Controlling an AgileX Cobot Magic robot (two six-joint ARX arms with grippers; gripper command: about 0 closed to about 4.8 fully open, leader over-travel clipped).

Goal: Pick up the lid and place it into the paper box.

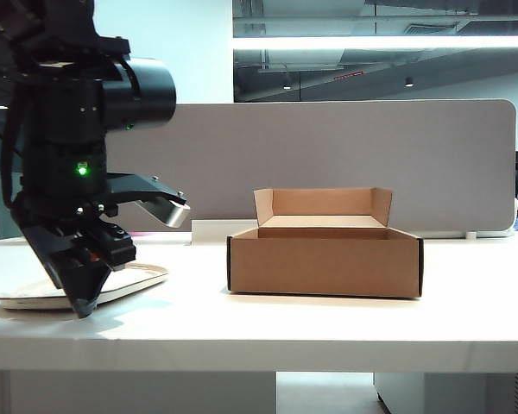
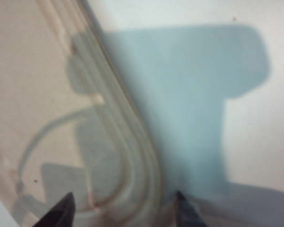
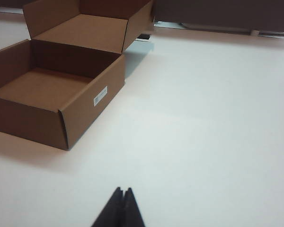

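Observation:
The beige lid (image 1: pixel 136 278) lies flat on the white table at the left, with a raised rim and rounded end. My left gripper (image 1: pixel 85 304) points down at the lid's near side, its tips close to it. In the left wrist view the left gripper (image 2: pixel 125 210) is open, with one dark fingertip over the lid (image 2: pixel 42 104) and the other over bare table, the curved rim between them. The brown paper box (image 1: pixel 325 263) stands open at the table's middle. My right gripper (image 3: pixel 123 193) is shut and empty above bare table, apart from the paper box (image 3: pixel 80 111).
A grey partition panel (image 1: pixel 345 155) runs behind the table. A low white block (image 1: pixel 211 230) sits behind the box to its left. The table's front edge (image 1: pixel 259 354) lies close to the lid and the box.

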